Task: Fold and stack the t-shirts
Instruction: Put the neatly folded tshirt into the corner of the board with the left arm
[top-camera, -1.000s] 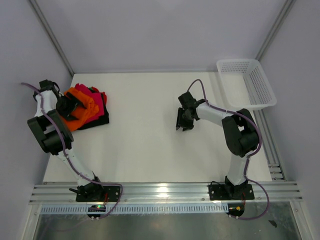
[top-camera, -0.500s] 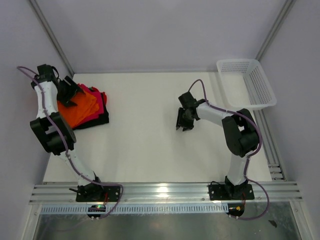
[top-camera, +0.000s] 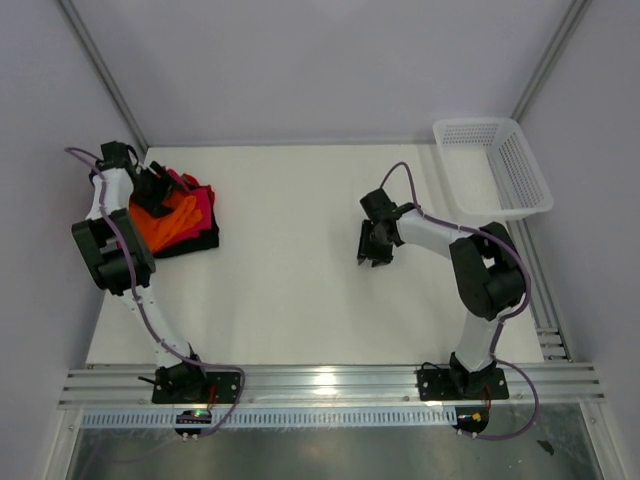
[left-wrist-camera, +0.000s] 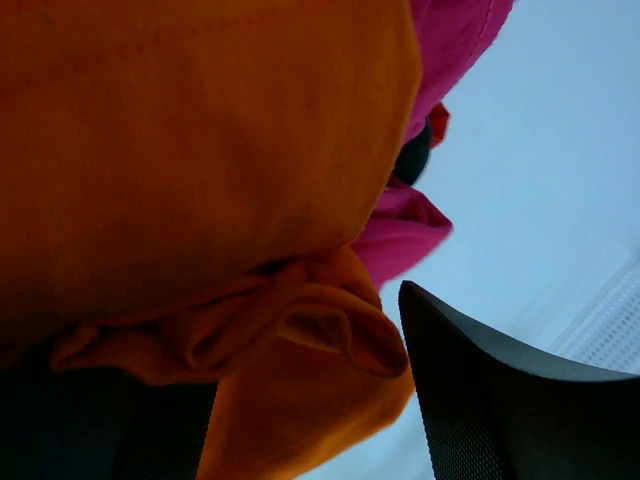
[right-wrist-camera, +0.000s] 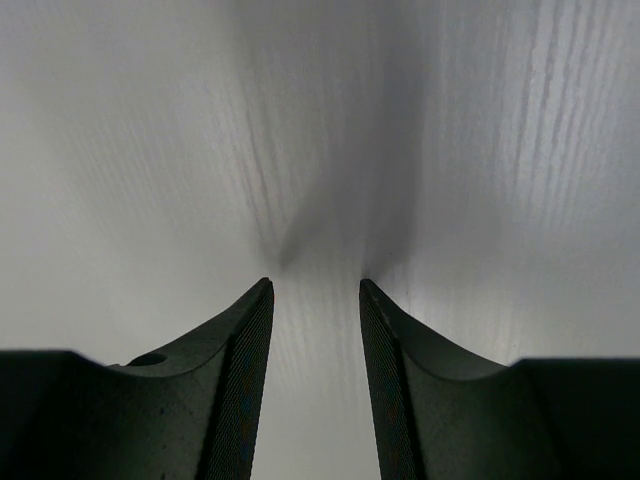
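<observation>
The bright orange cloth t-shirt (left-wrist-camera: 180, 150) is soft, matt and creased, like the magenta-pink cloth t-shirt (left-wrist-camera: 455, 40) and black cloth t-shirt (top-camera: 195, 243) at the far left corner of the white table (top-camera: 300, 290), itself matt and faintly grained. The right gripper (right-wrist-camera: 315, 290) has matt black, finely ribbed fingers (right-wrist-camera: 240, 390).

Nothing legible anywhere — the t-shirts (top-camera: 170, 222) and the white basket (top-camera: 470, 125) carry no readable marks.
</observation>
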